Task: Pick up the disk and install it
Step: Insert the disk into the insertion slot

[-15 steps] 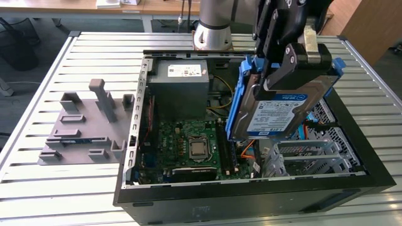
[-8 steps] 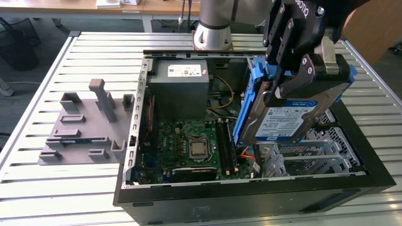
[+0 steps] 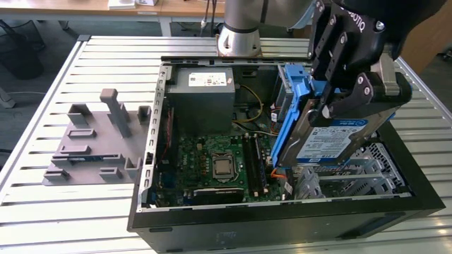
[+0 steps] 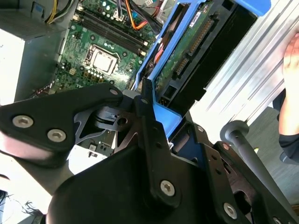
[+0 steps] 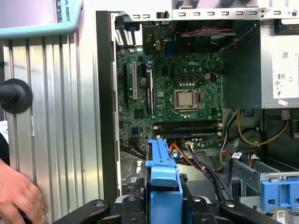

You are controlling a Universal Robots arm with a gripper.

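The disk is a silver hard drive with a blue-and-white label and a blue plastic bracket around its edges. It hangs tilted on edge above the open computer case, over the case's side at the exterior view's right. My gripper is shut on it from above, black fingers clamping its upper end. In the second wrist view the disk's green circuit board faces the camera, just beyond the gripper. The first wrist view has the bracket's blue edge between the gripper's black fingers.
Inside the case lie the motherboard, a grey power-supply box and a metal drive cage with a blue latch. A grey fixture sits on the slatted table. A person's hand rests nearby.
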